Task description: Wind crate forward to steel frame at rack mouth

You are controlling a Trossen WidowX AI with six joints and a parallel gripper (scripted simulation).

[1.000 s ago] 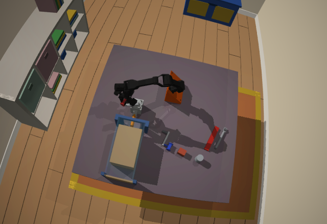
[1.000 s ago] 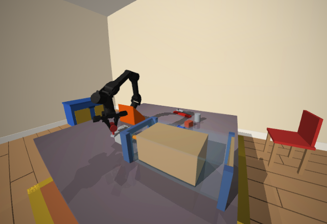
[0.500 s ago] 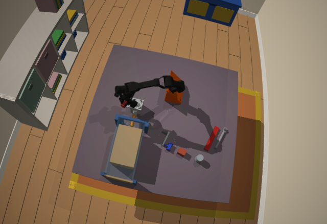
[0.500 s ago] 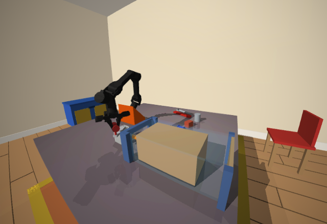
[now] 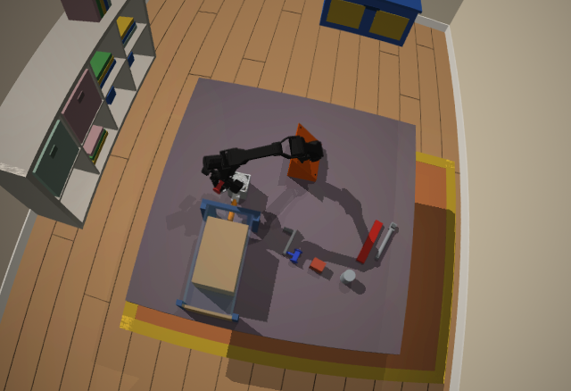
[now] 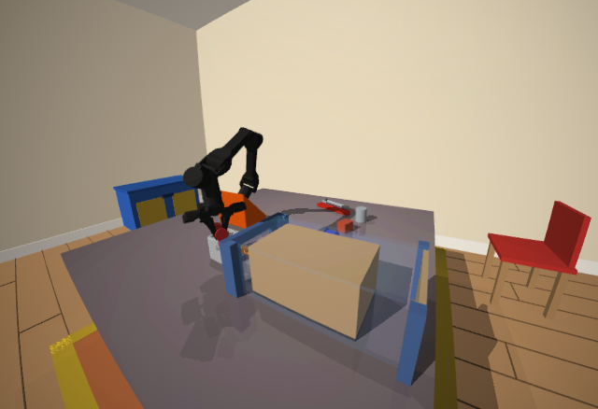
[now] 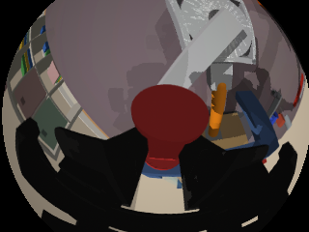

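In the wrist view's centre, our fingers grasp the red knob (image 7: 170,115) of the winch handle (image 7: 200,50); the knob hides part of its bar. The crate (image 5: 221,253) (image 6: 314,276) sits lower left in the top view, its near side blurred by clear panels.

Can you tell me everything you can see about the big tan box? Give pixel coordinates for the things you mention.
The big tan box (image 5: 221,253) (image 6: 314,260) is a plain block, longer than it is wide, with flat sides and straight edges. It looks like cardboard or wood, but I can't tell which. It sits flat, not tipped, inside the blue-framed guard (image 5: 202,207) (image 6: 232,269) with see-through panels. An orange strap (image 5: 230,215) (image 7: 217,110) runs from its front end toward the winch (image 5: 243,179) (image 6: 215,248) (image 7: 245,48). The pincer isn't touching it.
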